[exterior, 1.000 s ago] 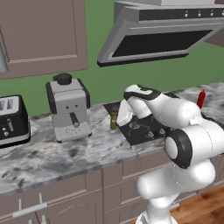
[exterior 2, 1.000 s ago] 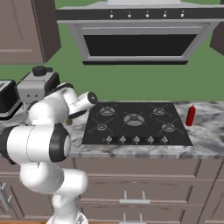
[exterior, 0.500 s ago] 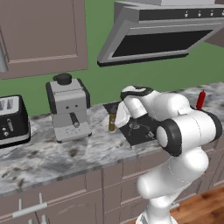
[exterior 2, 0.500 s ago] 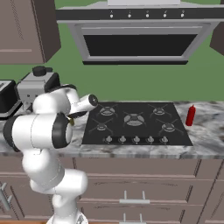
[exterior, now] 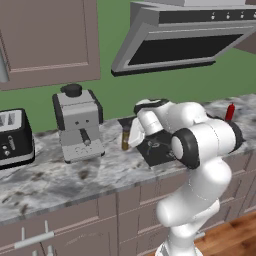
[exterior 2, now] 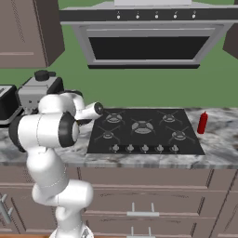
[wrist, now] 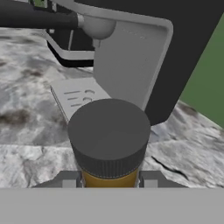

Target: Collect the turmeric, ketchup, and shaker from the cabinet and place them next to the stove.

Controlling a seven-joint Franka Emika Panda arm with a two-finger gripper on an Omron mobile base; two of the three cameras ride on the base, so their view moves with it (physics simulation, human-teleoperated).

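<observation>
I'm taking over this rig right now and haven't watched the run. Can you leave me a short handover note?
Gripper: shut on the turmeric, held upright just left of the stove, near the coffee machine.
Ketchup: standing on the counter right of the stove, so that one looks done.
Shaker: I can't see it from here.
Left: set the turmeric down beside the stove, release, then get the shaker.
</observation>
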